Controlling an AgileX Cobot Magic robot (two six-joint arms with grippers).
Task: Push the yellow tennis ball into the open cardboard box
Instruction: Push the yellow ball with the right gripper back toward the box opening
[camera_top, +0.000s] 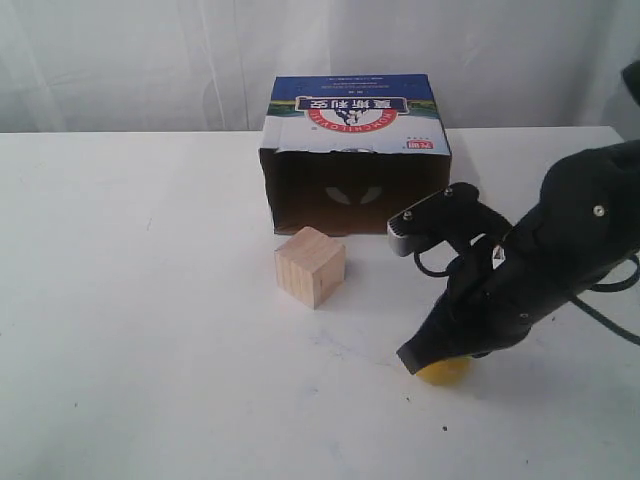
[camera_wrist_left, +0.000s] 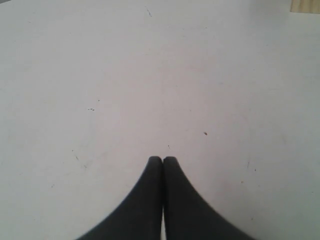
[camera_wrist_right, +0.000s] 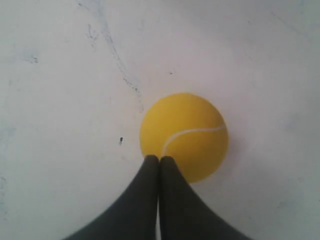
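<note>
We see right hand (camera_wrist_right: 159, 159) pressed together, tips against yellow tennis ball (camera_wrist_right: 184, 136): blunt pusher, we think. Ball on table (camera_top: 150, 350); open cardboard box (camera_top: 350, 120) at its 11 o'clock, wooden cube (camera_top: 310, 265) at 10. Left hand (camera_wrist_left: 162, 159) pressed together, away.

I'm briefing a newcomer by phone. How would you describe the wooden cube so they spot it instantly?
Find the open cardboard box at the back of the white table. Just in front of its left corner sits the wooden cube: pale and square-edged, unlike the round yellow tennis ball.
</note>
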